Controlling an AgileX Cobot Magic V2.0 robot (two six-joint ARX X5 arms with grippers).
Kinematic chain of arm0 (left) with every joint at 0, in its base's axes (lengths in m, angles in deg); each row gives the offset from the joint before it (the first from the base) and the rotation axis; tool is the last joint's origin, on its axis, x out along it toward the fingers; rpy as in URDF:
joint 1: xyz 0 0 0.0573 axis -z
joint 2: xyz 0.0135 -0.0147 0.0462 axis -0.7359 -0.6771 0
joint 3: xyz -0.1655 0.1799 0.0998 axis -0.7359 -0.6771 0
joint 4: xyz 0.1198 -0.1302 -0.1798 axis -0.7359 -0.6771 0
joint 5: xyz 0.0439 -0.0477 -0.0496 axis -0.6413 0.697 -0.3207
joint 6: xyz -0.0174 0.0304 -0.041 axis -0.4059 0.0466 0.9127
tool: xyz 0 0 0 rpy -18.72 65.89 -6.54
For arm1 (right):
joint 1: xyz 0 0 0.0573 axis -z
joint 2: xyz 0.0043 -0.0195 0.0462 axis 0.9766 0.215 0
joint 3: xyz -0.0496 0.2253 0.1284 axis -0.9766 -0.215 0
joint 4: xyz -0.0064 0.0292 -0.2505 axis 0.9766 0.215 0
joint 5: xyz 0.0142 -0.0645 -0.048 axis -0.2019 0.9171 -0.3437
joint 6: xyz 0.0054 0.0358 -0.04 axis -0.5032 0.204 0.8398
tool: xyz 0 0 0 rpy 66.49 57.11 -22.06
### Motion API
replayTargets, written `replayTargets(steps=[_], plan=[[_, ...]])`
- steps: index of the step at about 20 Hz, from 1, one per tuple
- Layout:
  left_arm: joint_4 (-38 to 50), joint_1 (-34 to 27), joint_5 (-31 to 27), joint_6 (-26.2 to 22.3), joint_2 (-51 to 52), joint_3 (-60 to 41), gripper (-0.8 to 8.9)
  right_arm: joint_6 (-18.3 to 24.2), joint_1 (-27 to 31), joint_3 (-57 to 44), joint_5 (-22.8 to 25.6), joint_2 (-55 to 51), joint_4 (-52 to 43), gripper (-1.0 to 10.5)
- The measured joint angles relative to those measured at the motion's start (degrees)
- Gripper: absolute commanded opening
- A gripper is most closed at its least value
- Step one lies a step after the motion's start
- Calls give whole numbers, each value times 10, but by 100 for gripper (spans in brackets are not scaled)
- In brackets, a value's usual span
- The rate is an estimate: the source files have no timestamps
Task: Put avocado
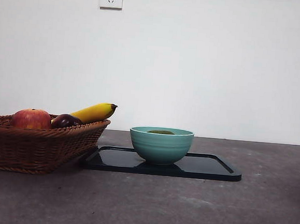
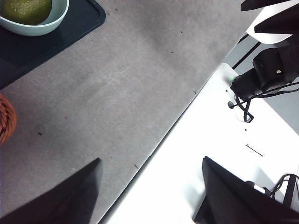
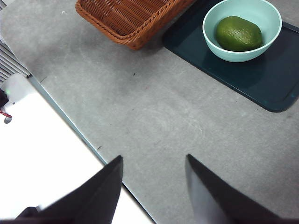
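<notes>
The dark green avocado (image 3: 238,33) lies inside a pale teal bowl (image 3: 210,37) that stands on a dark tray (image 3: 275,84). In the front view only its top (image 1: 161,132) shows above the bowl's rim (image 1: 160,144). It also shows in the left wrist view (image 2: 27,10). My left gripper (image 2: 149,186) is open and empty, held back over the table's near edge, far from the bowl. My right gripper (image 3: 154,186) is open and empty, also back at the table's edge. Neither arm shows in the front view.
A woven brown basket (image 1: 33,144) stands left of the tray (image 1: 213,169), holding a red apple (image 1: 31,119), a dark purple plum (image 1: 66,120) and a yellow banana (image 1: 94,112). Its rim also shows in the right wrist view (image 3: 126,18). Grey tabletop lies in front.
</notes>
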Motion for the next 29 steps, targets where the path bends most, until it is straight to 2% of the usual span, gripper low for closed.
replayTargets(steps=[1,2,4,5,24,26,28,29], plan=[[0,0,0,0,0,0,308,0,0,0,0,0,0,213],[0,0,0,0,0,0,230,0,0,0,0,0,0,211],[0,0,0,0,0,0,11,0,0,0,0,0,0,49],[0,0,0,0,0,0,8,0,0,0,0,0,0,7],[0,0,0,0,0,0,8,0,0,0,1,0,-20,8],[22,-12,-8,-6,12,-1,8,0,0,0,1,0,-20,8],[101,-51,-30,-32,45,-7,8,0,0,0,1,0,-20,8],[170,-80,-40,-44,69,-17,8,0,0,0,1,0,-20,8]])
